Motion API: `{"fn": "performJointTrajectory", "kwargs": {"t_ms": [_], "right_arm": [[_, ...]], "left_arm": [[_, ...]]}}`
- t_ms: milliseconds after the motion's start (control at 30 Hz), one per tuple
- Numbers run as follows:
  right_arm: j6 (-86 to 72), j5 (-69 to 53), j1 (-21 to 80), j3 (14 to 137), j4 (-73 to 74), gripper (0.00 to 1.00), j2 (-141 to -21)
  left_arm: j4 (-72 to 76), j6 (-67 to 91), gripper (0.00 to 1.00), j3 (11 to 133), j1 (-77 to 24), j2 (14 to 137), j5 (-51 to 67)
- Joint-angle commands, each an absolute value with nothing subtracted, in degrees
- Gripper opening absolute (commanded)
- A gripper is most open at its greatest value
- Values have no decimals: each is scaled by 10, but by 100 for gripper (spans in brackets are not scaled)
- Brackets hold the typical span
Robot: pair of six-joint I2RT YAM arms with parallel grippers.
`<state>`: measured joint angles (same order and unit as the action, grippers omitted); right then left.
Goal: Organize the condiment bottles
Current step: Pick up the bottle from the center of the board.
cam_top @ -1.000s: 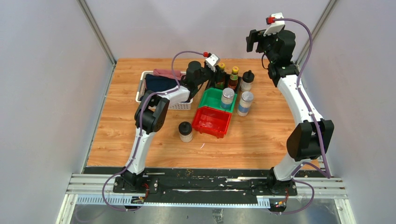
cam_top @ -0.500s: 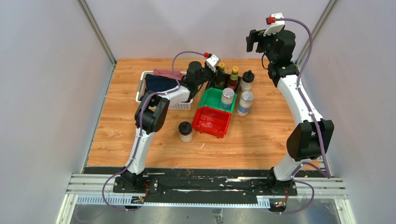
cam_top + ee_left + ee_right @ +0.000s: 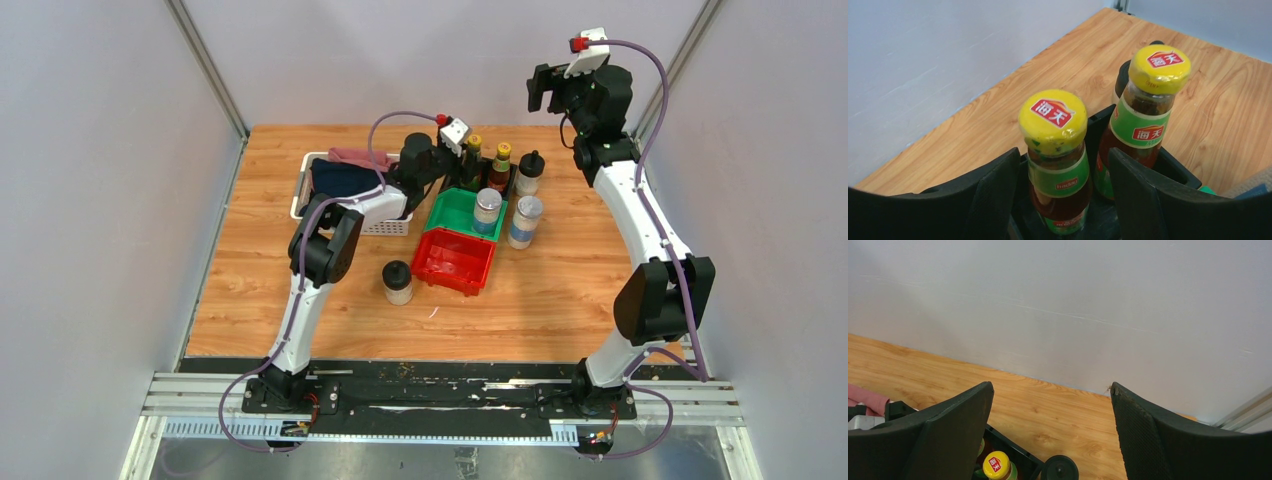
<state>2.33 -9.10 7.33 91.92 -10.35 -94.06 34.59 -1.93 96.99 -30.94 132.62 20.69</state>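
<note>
Left end effector point(image 3: 1064, 160), spread astride sauce bottle point(image 3: 1058, 177) standing in black bin point(image 3: 1175, 170): withdraw back to the left without nudging it; right end effector point(image 3: 1051, 390) spread, empty.

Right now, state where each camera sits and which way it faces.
Top external: above and behind, looking down on the table; left arm, right arm show.
Left wrist: on the left arm, looking past its jaws at two sauce bottles in the black bin.
Right wrist: held high, facing the back wall; its jaws show.
Shared: both wrist views catch a sauce bottle and the black-lidded jar.
</note>
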Motion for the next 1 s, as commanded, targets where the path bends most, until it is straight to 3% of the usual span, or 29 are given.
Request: {"fn": "performJointTrajectory", "kwargs": {"t_ms": [0, 400, 700, 733, 767, 967], "right_arm": [[15, -100, 64, 916, -116, 90, -939], [18, -62, 65, 940, -73, 90, -954], [-44, 26, 68, 1009, 70, 87, -991], [-45, 37, 69, 1012, 83, 87, -996], [-45, 48, 70, 1013, 92, 87, -999], [-57, 72, 72, 981, 116, 87, -1007]], "left_arm": [[346, -12, 72, 946, -314, 1291, 185], [333, 37, 86, 828, -314, 1130, 81], [172, 66, 87, 815, -321, 1002, -40], [157, 67, 97, 813, -322, 991, -49], [144, 71, 99, 810, -322, 981, -58], [68, 91, 100, 806, -323, 938, -86]]}}
